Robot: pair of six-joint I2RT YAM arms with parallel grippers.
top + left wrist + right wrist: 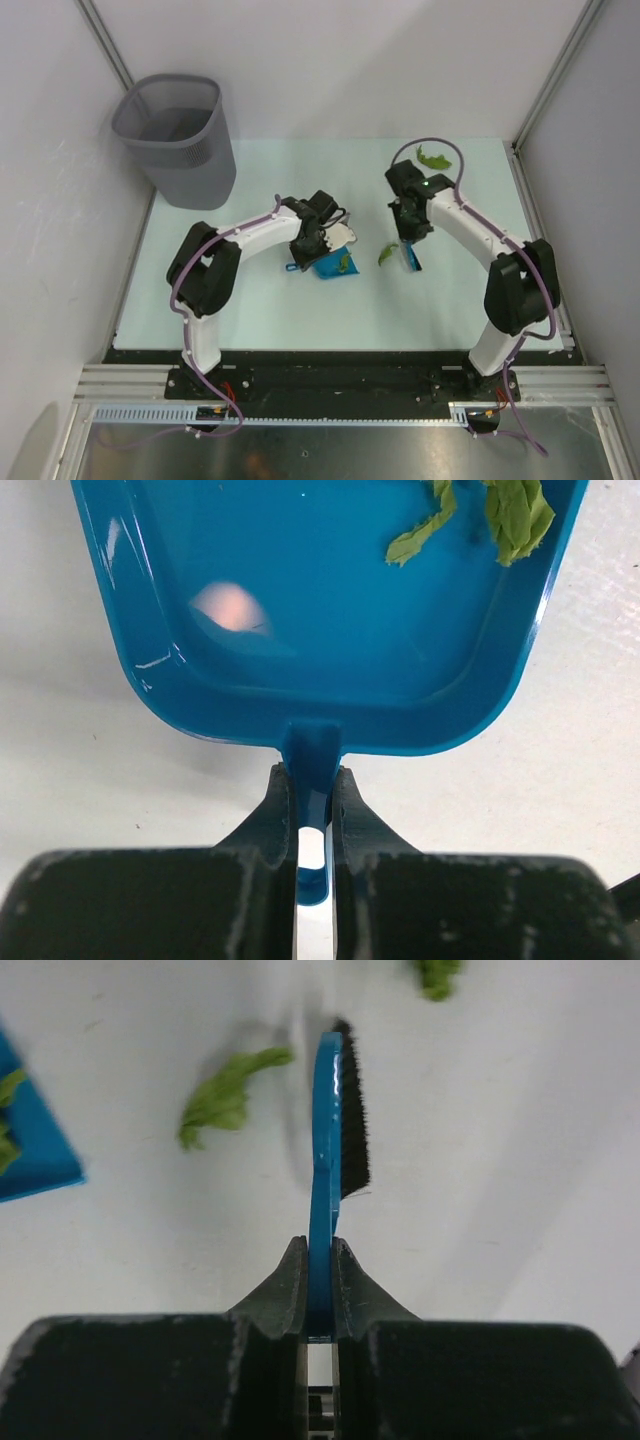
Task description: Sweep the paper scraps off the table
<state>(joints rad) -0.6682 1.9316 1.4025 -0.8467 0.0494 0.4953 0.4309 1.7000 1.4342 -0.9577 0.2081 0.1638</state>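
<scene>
My left gripper (313, 775) is shut on the handle of the blue dustpan (300, 610), which rests on the pale green table (260, 310) left of centre (330, 265). Two green paper scraps (515, 510) lie in the pan's far right corner. My right gripper (319, 1250) is shut on the blue brush (326, 1120), its black bristles facing right. One scrap (225, 1100) lies on the table just left of the brush, between brush and pan (387, 254). Another scrap (432, 158) lies at the far right of the table, also at the top of the right wrist view (435, 975).
A grey mesh wastebasket (178, 135) stands on the table's far left corner. White walls with metal posts enclose the table on three sides. The arm bases sit on a black rail (340, 380) at the near edge.
</scene>
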